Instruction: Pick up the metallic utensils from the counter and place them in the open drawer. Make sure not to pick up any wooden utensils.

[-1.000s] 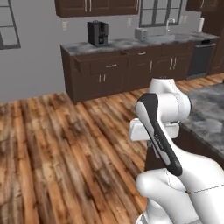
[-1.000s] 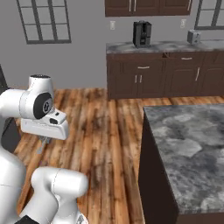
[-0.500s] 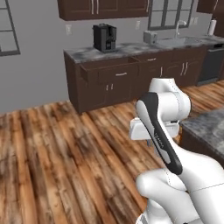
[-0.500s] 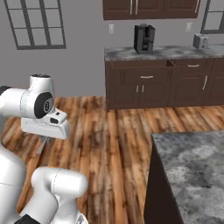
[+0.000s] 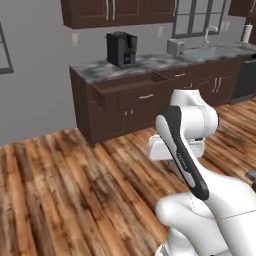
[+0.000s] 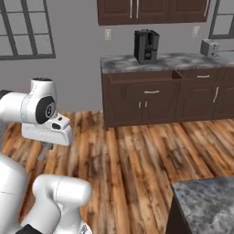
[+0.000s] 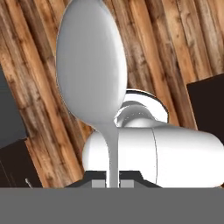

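Note:
A silver spoon (image 7: 92,65), one of the metallic utensils, stands up from my gripper (image 7: 113,183), which is shut on its slim handle. Its round bowl looms over the wooden floor in the hand view. In the right base view the hand (image 6: 45,130) hangs at the left, above the floor. The open drawer (image 6: 141,76) is pulled out of the far cabinet run, below the coffee machine, and also appears in the left base view as the open drawer (image 5: 125,84). A corner of the marbled counter (image 6: 205,199) lies at the lower right. The wooden utensils are out of view.
A black coffee machine (image 6: 146,45) stands on the far worktop, with a toaster (image 6: 209,47) further right. Dark cabinets (image 5: 135,107) line the wall, and a sink with a tap (image 5: 207,47) is at the right. Bare plank floor (image 6: 137,160) stretches between me and the cabinets.
The whole picture has shifted: the base has moved, the far cabinets and their open drawer are nearer and more central, and the counter has slid off to the lower right. My grip on the spoon is unchanged.

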